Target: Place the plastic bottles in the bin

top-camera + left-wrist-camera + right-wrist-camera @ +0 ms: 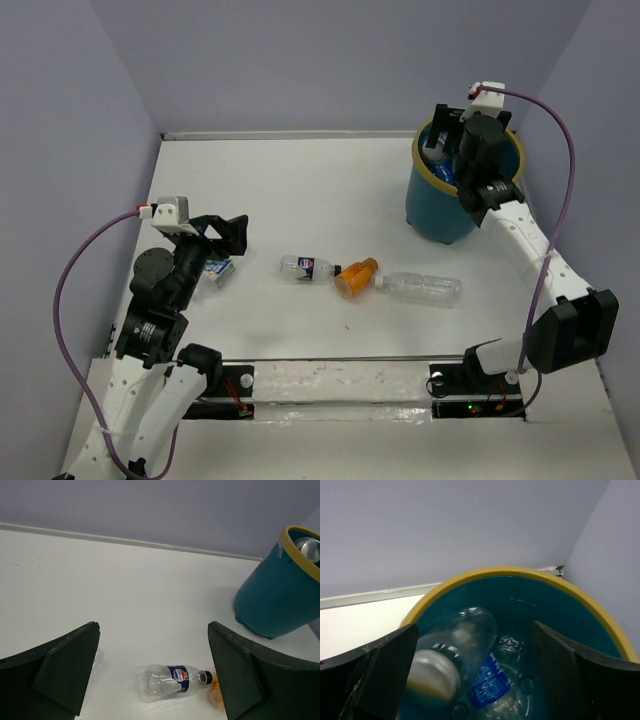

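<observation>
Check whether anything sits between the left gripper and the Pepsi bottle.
Nothing visible does. The open left gripper faces the Pepsi bottle across bare table. The orange bottle lies beyond its cap end, away from the gripper.

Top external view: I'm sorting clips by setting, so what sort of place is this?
Probably a lab robot cell: a white table boxed in by lilac walls, with the left arm and right arm bolted at its near edge.
</observation>
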### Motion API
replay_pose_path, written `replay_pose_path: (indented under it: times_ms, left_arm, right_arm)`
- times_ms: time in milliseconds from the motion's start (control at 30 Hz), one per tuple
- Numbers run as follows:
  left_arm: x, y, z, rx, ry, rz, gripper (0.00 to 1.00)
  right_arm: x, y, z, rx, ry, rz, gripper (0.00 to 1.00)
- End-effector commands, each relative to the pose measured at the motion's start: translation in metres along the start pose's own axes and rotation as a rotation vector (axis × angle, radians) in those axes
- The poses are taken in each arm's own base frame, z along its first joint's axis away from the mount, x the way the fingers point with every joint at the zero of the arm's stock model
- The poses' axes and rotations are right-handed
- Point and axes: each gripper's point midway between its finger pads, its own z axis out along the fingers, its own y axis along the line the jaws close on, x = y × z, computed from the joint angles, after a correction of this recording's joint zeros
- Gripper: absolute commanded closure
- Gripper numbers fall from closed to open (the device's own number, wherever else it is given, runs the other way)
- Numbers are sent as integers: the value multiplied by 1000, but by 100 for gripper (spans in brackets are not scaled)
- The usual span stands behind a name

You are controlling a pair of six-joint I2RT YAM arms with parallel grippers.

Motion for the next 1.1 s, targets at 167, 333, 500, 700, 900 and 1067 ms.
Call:
replay_pose_path:
  times_ms: [167,333,500,700,900,1067]
  left_arm:
    - [5,8,11,-47,8,3,1]
    - [43,31,25,-199,202,-38,1]
    - [53,46,18,-335,328,-57,1]
    - [103,56,15,-402,522,-100,1]
    - [152,105,16,-526,713,-171,1]
    - [146,130,25,-633,725,-140,1]
  right_arm:
    - [-19,125,-80,-496,-9,201,2]
    - [44,215,-141,-730,130,212,2]
    - [78,233,-177,-848,203,332,2]
    - [82,232,-196,-878,206,316,2]
    - [62,207,-221,-926,142,374,2]
    - [49,197,-238,-980,116,412,2]
